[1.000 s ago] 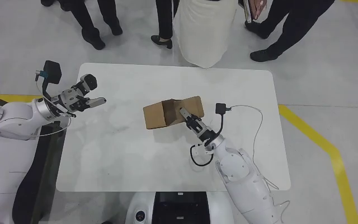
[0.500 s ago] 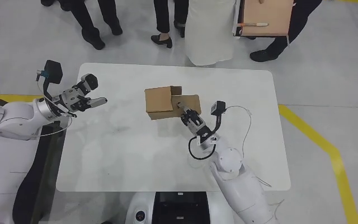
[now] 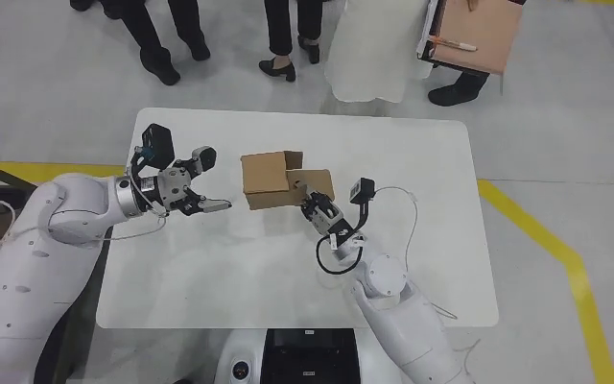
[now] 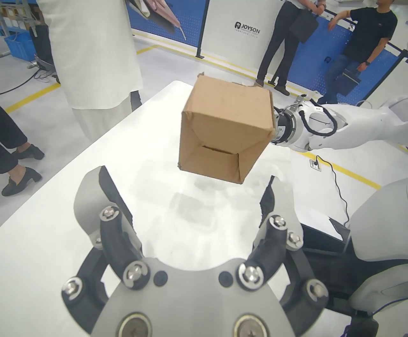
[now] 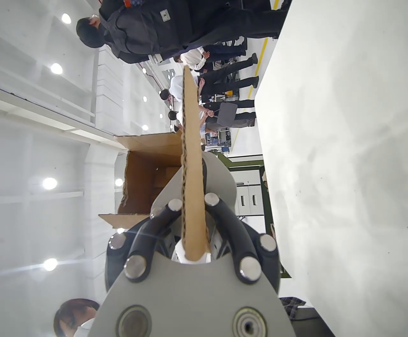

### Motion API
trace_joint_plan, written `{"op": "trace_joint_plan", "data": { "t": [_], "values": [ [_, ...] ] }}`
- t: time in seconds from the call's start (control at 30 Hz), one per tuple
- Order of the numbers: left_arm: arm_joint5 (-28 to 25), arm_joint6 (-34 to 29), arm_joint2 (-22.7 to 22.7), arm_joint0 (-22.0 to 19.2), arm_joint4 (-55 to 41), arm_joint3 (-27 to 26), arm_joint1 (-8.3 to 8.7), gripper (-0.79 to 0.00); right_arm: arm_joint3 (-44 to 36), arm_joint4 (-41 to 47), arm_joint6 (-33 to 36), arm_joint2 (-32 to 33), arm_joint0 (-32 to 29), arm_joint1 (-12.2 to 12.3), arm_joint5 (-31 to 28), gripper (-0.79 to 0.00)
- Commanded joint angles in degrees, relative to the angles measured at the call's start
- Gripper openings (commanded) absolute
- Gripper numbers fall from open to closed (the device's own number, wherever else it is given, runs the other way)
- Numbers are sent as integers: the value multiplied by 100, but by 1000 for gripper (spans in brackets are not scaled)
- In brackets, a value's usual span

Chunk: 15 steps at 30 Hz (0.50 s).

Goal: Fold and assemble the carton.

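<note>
carton (image 3: 267, 179) held clear of bench (image 3: 413, 163), over centre, folded end facing left; right gripper (image 5: 192, 204) at carton's right side, fingers clamped tight on one flap; left gripper (image 4: 186, 180) just left of carton, not touching; fingers spread wide, holding nothing

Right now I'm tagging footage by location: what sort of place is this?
Probably an industrial or exhibition hall: yellow painted floor lines, blue wall panels, and round ceiling lights high overhead.
</note>
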Motion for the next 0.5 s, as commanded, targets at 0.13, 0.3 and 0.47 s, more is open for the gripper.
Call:
{"op": "trace_joint_plan", "data": {
  "t": [0.13, 0.3, 0.47],
  "values": [
    [0, 161, 129, -41, 120, -22, 23, 0, 55, -34, -171, -76, 15, -20, -118, -785],
    [0, 161, 129, -41, 120, -22, 23, 0, 136, -193, -339, -182, 67, -44, -205, -785],
    [52, 188, 142, -22, 128, -46, 17, 0, 262, 25, -389, -341, 110, -95, -298, -785]
  ]
}}
